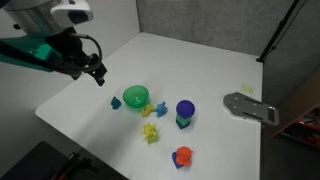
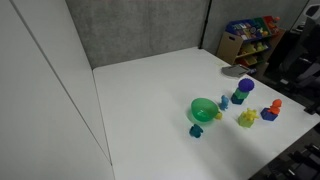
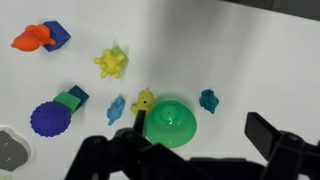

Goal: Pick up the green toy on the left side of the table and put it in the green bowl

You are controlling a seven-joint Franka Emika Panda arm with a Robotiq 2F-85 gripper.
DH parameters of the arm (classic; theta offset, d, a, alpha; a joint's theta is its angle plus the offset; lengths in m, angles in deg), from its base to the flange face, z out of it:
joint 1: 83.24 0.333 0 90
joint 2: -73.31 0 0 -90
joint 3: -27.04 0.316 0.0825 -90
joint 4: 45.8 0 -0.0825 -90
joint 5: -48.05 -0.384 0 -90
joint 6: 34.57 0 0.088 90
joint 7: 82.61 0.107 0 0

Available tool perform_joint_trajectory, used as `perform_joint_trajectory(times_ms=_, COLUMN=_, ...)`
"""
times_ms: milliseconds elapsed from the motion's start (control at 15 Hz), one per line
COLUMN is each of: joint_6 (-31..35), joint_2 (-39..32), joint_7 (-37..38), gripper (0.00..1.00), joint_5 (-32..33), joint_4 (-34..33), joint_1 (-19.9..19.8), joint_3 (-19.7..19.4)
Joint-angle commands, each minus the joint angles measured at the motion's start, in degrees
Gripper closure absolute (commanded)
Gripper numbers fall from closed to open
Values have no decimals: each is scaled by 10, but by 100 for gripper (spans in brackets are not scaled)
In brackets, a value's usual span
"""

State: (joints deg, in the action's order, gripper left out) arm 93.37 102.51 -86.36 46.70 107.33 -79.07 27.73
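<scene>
The green toy, a tiny teal lump, lies on the white table just beside the green bowl in both exterior views [image 1: 114, 102] [image 2: 196, 131] and in the wrist view [image 3: 208, 99]. The green bowl [image 1: 135, 97] [image 2: 204, 110] [image 3: 168, 122] stands upright and looks empty. My gripper [image 1: 95, 70] hangs in the air above the table, off to the side of the bowl and toy. It is open and holds nothing. In the wrist view its fingers [image 3: 195, 135] frame the bowl, with the toy just past them.
A blue ball toy with a green base [image 1: 185, 112], two yellow-green toys [image 1: 152, 110] [image 1: 152, 133], a small light blue toy [image 3: 117, 108] and an orange toy [image 1: 182, 156] lie near the bowl. A grey flat object [image 1: 250, 107] sits further along the table. A toy shelf [image 2: 248, 38] stands behind.
</scene>
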Motion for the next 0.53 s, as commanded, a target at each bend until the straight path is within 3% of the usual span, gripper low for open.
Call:
perform_joint_trajectory(times_ms=0, joint_6=-4, joint_2=-80, joint_7=16, gripper=0, joint_5=-33, joint_4=-60, joint_1=16, joint_3=12)
perform_joint_trajectory(times_ms=467, joint_6=38, joint_2=-194, joint_7=36, gripper=0, joint_5=-67, joint_4=-97, joint_1=33, joint_3=43)
